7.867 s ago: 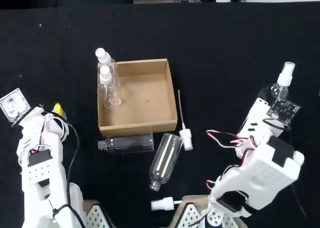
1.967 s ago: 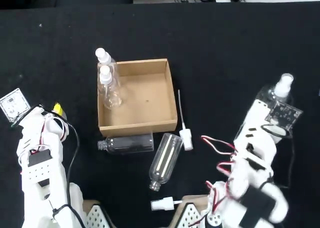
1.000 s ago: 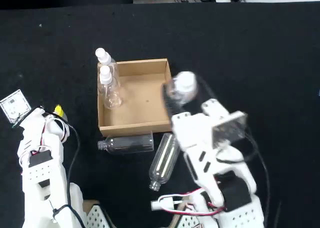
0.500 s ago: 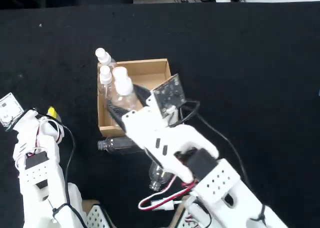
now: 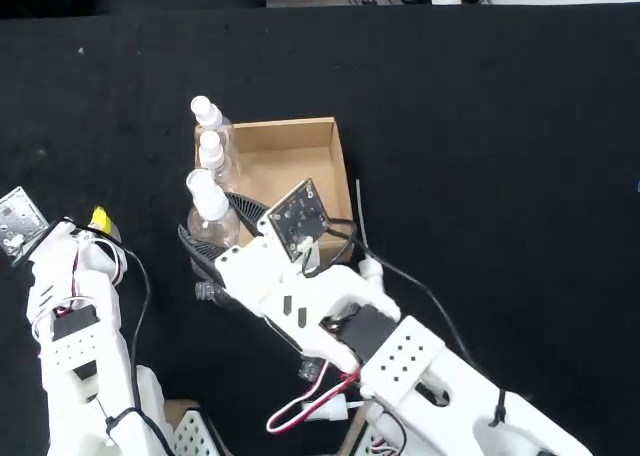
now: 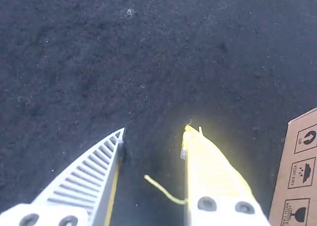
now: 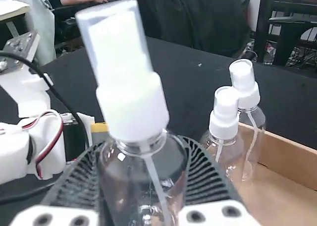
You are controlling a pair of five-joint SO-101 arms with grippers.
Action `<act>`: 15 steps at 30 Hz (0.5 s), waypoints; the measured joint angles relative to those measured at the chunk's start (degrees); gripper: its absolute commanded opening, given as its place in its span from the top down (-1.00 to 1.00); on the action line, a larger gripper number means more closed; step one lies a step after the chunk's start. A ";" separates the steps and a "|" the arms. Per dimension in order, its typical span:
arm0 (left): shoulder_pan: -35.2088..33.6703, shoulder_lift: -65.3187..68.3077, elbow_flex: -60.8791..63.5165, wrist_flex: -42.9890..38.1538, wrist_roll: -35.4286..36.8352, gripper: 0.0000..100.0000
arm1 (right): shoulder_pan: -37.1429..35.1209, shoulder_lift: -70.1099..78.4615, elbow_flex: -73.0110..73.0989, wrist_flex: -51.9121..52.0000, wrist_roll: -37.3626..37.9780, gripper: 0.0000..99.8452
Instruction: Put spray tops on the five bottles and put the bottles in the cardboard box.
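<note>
Left wrist view: left jaws parted, empty; cardboard box [image 6: 297, 186] bears symbols [image 6: 307, 156]. Right wrist view: right jaws clamp bottle [image 7: 141, 159].

White arms [image 5: 75, 356] with red-and-black cables [image 5: 300, 406], left gripper [image 6: 156, 132] partly yellow.

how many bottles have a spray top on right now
3. Two bottles stand along the cardboard box's left wall; the third bottle is in the right tool at the box's near left corner. The arm may hide others.

The tabletop [image 5: 500, 126] is matt, fuzzy black cloth. The cardboard box [image 5: 290, 166] looks dull and papery; the bottle [image 7: 130, 161] is clear glossy plastic.
</note>
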 measured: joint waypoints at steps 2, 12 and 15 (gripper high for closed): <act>0.00 0.00 0.00 0.00 0.00 0.68 | 0.18 0.44 0.09 -0.62 0.00 0.98; 0.00 0.00 0.00 0.00 0.00 0.68 | 2.37 8.79 0.09 -7.30 0.00 0.98; 0.00 0.00 0.00 0.00 0.00 0.68 | 4.48 12.40 -0.09 -7.74 -0.09 0.98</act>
